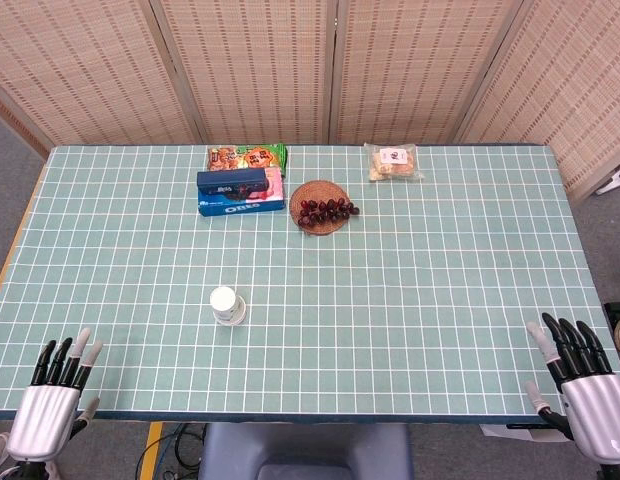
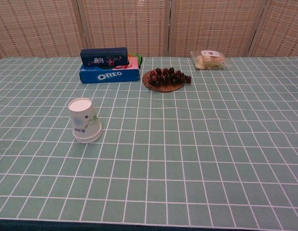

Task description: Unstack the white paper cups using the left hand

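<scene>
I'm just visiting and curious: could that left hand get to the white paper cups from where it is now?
Probably yes. The left hand sits open at the table's near edge, and only bare tablecloth lies between it and the upside-down paper cups. The snack boxes sit well beyond.

White paper cups [image 2: 84,120] are seen stacked upside down on the bench [image 2: 211,159], well apart from an Oreo box [image 2: 109,75].

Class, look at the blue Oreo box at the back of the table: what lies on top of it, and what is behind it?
A dark blue box lies on the Oreo box. Behind them a green-and-orange snack packet shows in the head view; the boxes cover most of it in the chest view.
</scene>
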Robot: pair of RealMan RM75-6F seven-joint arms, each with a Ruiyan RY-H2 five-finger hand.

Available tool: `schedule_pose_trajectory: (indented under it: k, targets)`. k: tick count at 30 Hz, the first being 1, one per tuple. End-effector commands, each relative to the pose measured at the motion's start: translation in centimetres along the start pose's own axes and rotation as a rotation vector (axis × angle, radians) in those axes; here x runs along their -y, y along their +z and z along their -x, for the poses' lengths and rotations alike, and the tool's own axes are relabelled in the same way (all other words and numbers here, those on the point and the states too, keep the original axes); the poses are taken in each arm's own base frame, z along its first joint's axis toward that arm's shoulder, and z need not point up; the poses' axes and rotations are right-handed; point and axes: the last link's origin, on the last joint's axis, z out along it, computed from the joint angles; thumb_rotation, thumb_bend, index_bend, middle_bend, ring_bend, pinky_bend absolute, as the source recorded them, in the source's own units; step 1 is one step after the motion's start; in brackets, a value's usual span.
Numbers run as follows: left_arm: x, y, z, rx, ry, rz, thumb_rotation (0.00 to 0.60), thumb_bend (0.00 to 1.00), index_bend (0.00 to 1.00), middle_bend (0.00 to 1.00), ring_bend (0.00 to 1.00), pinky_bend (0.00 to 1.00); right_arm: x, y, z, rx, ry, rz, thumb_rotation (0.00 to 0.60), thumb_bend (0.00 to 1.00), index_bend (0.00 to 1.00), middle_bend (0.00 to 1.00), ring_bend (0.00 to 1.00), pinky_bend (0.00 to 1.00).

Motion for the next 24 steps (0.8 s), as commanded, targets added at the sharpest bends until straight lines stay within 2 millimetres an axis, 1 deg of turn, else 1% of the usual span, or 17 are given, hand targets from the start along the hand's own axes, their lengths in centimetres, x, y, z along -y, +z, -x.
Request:
schedule_pose_trajectory:
  k: [1,7,10,14,16,20,22,24]
  targets:
    - [0.0,0.2,0.0,0.002,-0.003,0.001,0.600,0.30,0.10,0.00,0.00,0.00,-0.1,0.0,0.0,-0.001,-0.001,0.007,0.600,0.34,0.03,0.00,0.00,0.00]
    - [-0.2,0.8,0.0,0.021,-0.019,0.003,0.600,0.30,0.11,0.00,0.00,0.00,-0.4,-0.2,-0.6,-0.020,0.018,0.023,0.600,0.34,0.03,0.00,0.00,0.00]
    - [-0.8,1.8,-0.9,0.034,-0.027,0.033,0.600,0.30,0.11,0.00,0.00,0.00,-0.7,-0.1,-0.7,-0.023,0.024,0.032,0.600,0.34,0.03,0.00,0.00,0.00]
    - [-1.9,4.0,-3.1,0.045,0.016,0.063,0.600,0.30,0.11,0.00,0.00,0.00,-1.0,0.6,-0.5,-0.005,0.027,0.039,0.600,0.34,0.03,0.00,0.00,0.00]
    - [-2.6,5.0,-3.8,0.063,0.014,0.075,0.600,0.30,0.11,0.00,0.00,0.00,-0.9,0.9,-0.5,-0.005,0.036,0.035,0.600,0.34,0.03,0.00,0.00,0.00]
    - [-4.3,7.7,-5.1,0.121,-0.034,0.126,0.600,0.30,0.12,0.00,0.00,0.00,-0.9,1.9,-0.3,0.004,0.044,0.019,0.600,0.34,0.03,0.00,0.00,0.00]
    - [-4.9,9.2,-5.6,0.151,-0.078,0.149,0.600,0.30,0.14,0.00,0.00,0.00,-1.0,2.2,-0.3,0.011,0.052,0.022,0.600,0.34,0.03,0.00,0.00,0.00]
    - [-5.4,10.7,-6.1,0.180,-0.084,0.168,0.600,0.30,0.15,0.00,0.00,0.00,-1.2,2.4,-0.2,0.020,0.058,0.026,0.600,0.34,0.03,0.00,0.00,0.00]
